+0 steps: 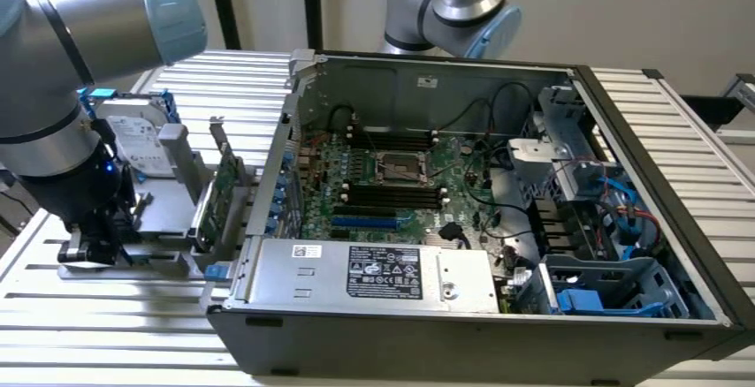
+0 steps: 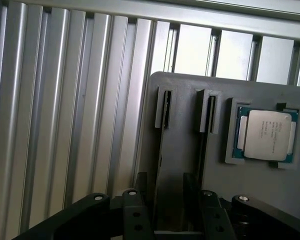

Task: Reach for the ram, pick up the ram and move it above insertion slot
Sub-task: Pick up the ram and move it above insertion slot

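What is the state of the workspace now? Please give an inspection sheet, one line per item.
Surface: slatted metal table, carrying a grey fixture and an open computer case.
Job's things: ram on edge in a fixture slot, not held; memory slots on the motherboard.
Clutter: processor, hard drive and expansion card in the fixture.
Grippers: gripper open, low over the fixture, nearest the ram.
Cables: black and blue cables inside the case.
Surroundings: second robot arm behind the case.

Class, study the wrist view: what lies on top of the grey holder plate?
A processor chip with a silver lid sits in a square recess of the grey holder plate, beside two narrow slotted brackets. Part of the plate is covered by the claw.
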Controlling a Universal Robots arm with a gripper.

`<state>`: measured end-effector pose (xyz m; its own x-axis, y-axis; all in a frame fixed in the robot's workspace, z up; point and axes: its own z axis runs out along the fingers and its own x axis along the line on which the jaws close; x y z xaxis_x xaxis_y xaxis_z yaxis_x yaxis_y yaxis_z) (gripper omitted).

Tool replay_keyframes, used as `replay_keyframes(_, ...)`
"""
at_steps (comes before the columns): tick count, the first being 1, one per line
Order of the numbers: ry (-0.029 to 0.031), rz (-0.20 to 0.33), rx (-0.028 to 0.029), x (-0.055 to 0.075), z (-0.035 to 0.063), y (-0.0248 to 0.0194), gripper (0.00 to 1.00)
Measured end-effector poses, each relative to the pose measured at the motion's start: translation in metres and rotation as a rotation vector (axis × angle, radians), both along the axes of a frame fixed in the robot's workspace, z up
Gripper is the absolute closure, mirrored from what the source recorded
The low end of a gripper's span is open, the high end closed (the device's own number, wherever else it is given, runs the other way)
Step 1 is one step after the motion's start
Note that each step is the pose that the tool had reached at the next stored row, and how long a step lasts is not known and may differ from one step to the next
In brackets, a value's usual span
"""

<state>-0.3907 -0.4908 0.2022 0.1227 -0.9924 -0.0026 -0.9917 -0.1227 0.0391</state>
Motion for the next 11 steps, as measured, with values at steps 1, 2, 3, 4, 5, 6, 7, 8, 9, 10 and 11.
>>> replay_keyframes(1, 0.0, 0.0, 0.0, 0.0, -0.0008, 0.0001, 0.58)
replay_keyframes(2, 0.0, 0.0, 0.0, -0.0001, -0.0018, 0.0001, 0.58)
replay_keyframes(3, -0.0002, 0.0, 0.0001, -0.0001, -0.0028, 0.0001, 0.58)
replay_keyframes(4, -0.0001, 0.0, 0.0001, -0.0001, -0.0036, 0.0001, 0.58)
replay_keyframes(5, 0.0, 0.0, 0.0, -0.0001, -0.0041, 0.0001, 0.58)
replay_keyframes(6, 0.0001, 0.0, -0.0001, -0.0001, -0.0045, 0.0001, 0.58)
replay_keyframes(7, 0.0002, 0.0, -0.0001, -0.0001, -0.0046, 0.0001, 0.58)
replay_keyframes(8, 0.0001, 0.0, 0.0, 0.0001, -0.0048, 0.0001, 0.58)
replay_keyframes(9, 0.0001, 0.0, 0.0001, 0.0005, -0.0049, 0.0001, 0.6)
replay_keyframes(10, 0.0003, 0.0, 0.0001, 0.0009, -0.0049, 0.0001, 0.6)
replay_keyframes(11, 0.0008, 0.0, 0.0001, 0.0013, -0.0049, 0.0001, 0.66)
